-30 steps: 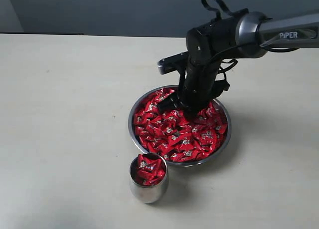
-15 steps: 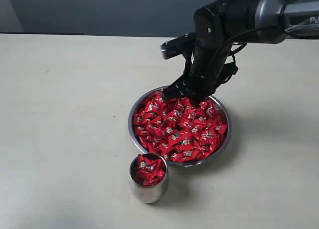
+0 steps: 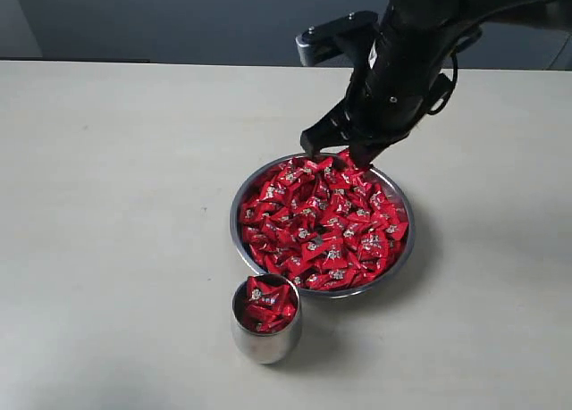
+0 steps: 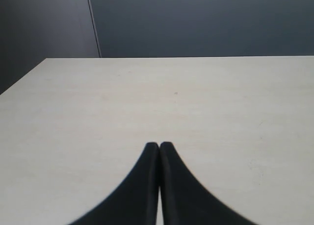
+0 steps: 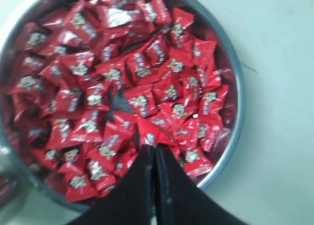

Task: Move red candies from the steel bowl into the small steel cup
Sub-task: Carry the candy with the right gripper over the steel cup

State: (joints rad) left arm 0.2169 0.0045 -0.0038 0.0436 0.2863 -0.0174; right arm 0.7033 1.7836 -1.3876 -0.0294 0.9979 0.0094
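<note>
The steel bowl (image 3: 407, 249) sits mid-table, heaped with red candies (image 3: 322, 227). Just in front of it stands the small steel cup (image 3: 266, 343), with several red candies (image 3: 266, 305) inside it. My right gripper (image 3: 344, 153) hangs a little above the bowl's far side, shut on one red candy (image 5: 149, 133) that sticks out past its tips. Below it, the right wrist view shows the bowl's rim (image 5: 239, 112) and the candy heap (image 5: 122, 78). My left gripper (image 4: 159, 145) is shut and holds nothing, over bare table.
The pale table top (image 3: 116, 205) spreads wide to the left of the bowl and cup. A dark wall (image 3: 179, 17) runs behind the table's far edge. The right arm's black wrist (image 3: 402, 62) hangs above the bowl's back rim.
My right gripper closed in the candy heap, then rose and drifted toward the bowl's far rim with one candy pinched. Bowl and cup have not moved.
</note>
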